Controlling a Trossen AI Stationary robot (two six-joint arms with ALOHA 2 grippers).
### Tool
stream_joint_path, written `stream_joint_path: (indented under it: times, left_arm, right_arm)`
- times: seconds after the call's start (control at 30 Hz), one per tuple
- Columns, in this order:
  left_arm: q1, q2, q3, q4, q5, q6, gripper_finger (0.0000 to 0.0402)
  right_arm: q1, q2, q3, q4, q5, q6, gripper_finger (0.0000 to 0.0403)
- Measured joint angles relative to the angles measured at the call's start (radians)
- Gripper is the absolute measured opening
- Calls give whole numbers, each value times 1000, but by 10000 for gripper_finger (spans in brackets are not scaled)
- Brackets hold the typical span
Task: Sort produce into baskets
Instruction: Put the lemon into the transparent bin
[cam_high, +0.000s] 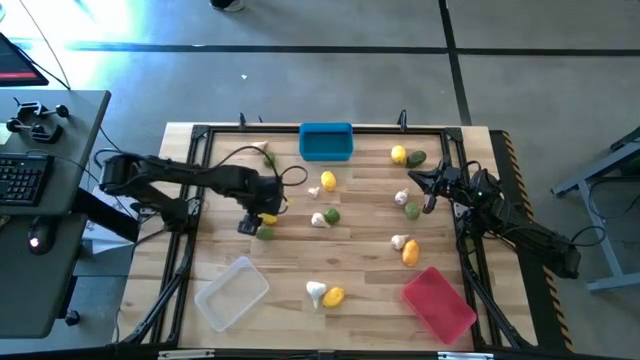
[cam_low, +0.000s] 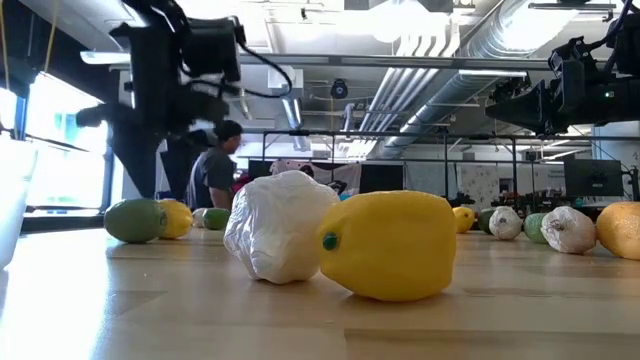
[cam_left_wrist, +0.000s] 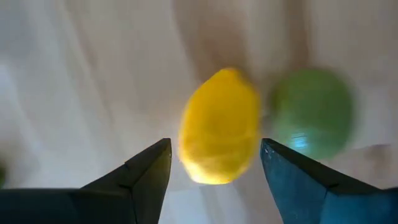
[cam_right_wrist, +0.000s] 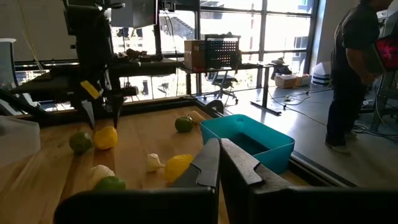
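High view. The left gripper (cam_high: 256, 222) is poised over a yellow lemon-shaped toy (cam_high: 267, 219) that lies touching a dark green rounded toy (cam_high: 266, 233) on the wooden slatted table (cam_high: 360, 262). The placement suggests a descent for a pick. The blue rectangular plastic bin (cam_high: 326, 141) stands at the far edge, the clear translucent bin (cam_high: 231, 292) near the left front corner and the red bin (cam_high: 438, 302) near the right front corner. None visibly holds produce; the remaining pieces are scattered across the table, so sorting appears barely begun. The right gripper (cam_high: 432, 190) waits on the right side near a whitish garlic-like bulb (cam_high: 402, 197).

Low view. The left arm hangs above the lemon-shaped toy (cam_low: 176, 217) and green toy (cam_low: 134, 220), both resting on the table. A person stands in the room beyond.

Left wrist view. The two fingers are spread wide, one to each side of the lemon-shaped toy (cam_left_wrist: 220, 126), with clear gaps; nothing is gripped. The green toy (cam_left_wrist: 312, 112) sits just beside the lemon. Judgement: the finger on that side must enter the narrow space between them, and may nudge the green piece.

Right wrist view. The right gripper's fingers (cam_right_wrist: 206, 165) are pressed together and empty, aimed towards the blue bin (cam_right_wrist: 255, 144), consistent with an idle arm.
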Motion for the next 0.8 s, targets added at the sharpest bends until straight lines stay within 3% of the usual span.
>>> stream_joint_path:
  times: [0.13, 0.8]
  left_arm:
    - [8, 17, 0, 11, -62, 17, 236]
    - [77, 47, -29, 128, 1, 44, 234]
  right_arm:
    - [0, 0, 0, 0, 0, 0, 0]
    - [0, 0, 0, 0, 0, 0, 0]
